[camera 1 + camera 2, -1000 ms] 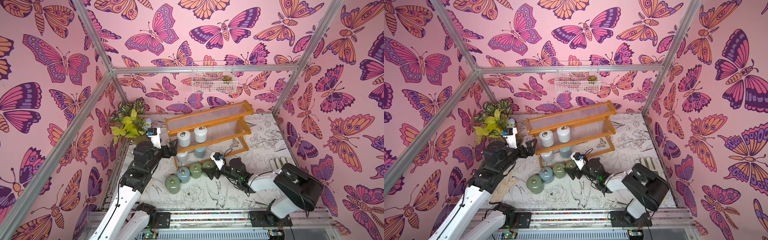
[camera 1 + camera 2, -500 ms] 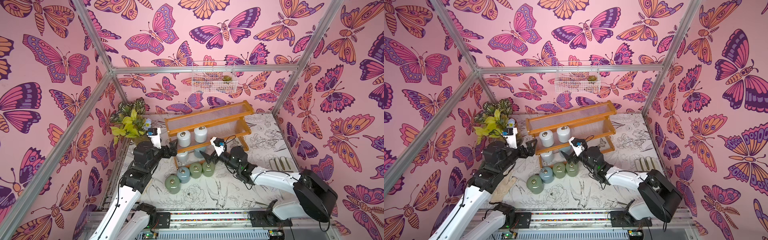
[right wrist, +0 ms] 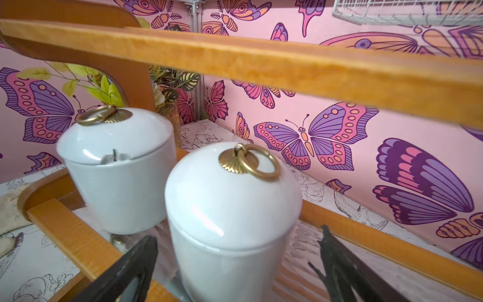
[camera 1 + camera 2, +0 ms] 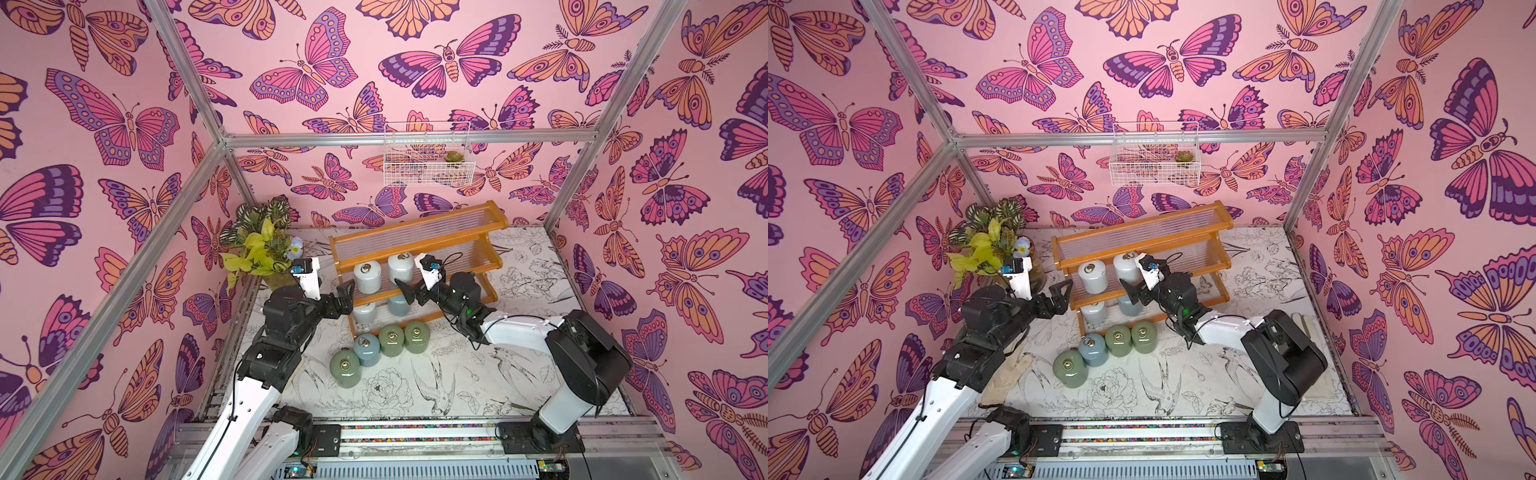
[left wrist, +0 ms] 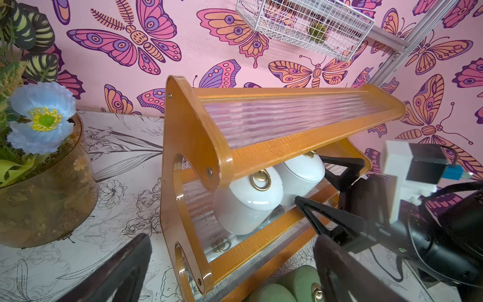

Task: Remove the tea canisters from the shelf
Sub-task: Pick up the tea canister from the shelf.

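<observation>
The orange-framed shelf (image 4: 417, 232) holds two white tea canisters (image 4: 367, 276) (image 4: 401, 268) on its middle tier. A white one (image 4: 365, 312) and a light blue one (image 4: 398, 305) stand on the bottom tier. Several canisters, sage green (image 4: 345, 368) and light blue (image 4: 366, 349), stand in a row on the table in front. My right gripper (image 4: 409, 287) is open at the middle tier. Its fingers flank the right-hand white canister (image 3: 232, 209) without touching it. My left gripper (image 4: 345, 297) hangs open and empty beside the shelf's left end (image 5: 183, 162).
A glass vase of leaves and flowers (image 4: 266, 257) stands at the back left, close behind my left arm. A white wire basket (image 4: 428, 153) hangs on the back wall. A pale glove (image 4: 1009, 378) lies under the left arm. Patterned walls close in on three sides.
My right arm has lifted from the canisters on the table and reached in to the shelf's middle tier, open round the right white canister. The left arm has not moved.
</observation>
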Motion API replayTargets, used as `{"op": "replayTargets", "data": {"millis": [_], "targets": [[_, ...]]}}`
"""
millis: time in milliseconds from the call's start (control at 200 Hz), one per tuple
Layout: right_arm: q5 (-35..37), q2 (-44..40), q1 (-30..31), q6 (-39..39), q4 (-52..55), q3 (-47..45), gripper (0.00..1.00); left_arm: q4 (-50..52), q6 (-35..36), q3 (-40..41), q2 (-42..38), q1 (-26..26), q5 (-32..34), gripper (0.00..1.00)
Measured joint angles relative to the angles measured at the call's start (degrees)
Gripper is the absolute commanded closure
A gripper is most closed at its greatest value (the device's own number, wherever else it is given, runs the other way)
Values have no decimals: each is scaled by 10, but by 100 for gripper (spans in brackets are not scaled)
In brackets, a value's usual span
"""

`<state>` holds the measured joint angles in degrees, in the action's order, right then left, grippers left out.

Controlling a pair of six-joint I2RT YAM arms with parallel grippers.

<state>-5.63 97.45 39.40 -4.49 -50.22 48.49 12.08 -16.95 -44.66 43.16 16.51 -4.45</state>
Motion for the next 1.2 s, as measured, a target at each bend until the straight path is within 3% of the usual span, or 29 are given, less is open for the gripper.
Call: {"op": "replayTargets", "data": {"millis": [396, 521, 671, 801, 991, 1197], "targets": [[-10, 59, -8, 7, -37, 55, 0, 4, 0, 0, -1, 0, 2, 0], [-17, 67, -11, 16, -41, 60, 12, 4, 0, 0, -1, 0, 7, 0], [-24, 69, -12, 23, -43, 61, 35, 5, 0, 0, -1, 0, 11, 0], [-32, 69, -15, 28, -44, 61, 50, 5, 0, 0, -1, 0, 13, 0], [-50, 61, -16, 26, -37, 57, 54, 5, 0, 0, -1, 0, 15, 0], [-73, -4, -16, 12, 5, 26, 54, 6, 0, 0, -1, 0, 15, 0]]}}
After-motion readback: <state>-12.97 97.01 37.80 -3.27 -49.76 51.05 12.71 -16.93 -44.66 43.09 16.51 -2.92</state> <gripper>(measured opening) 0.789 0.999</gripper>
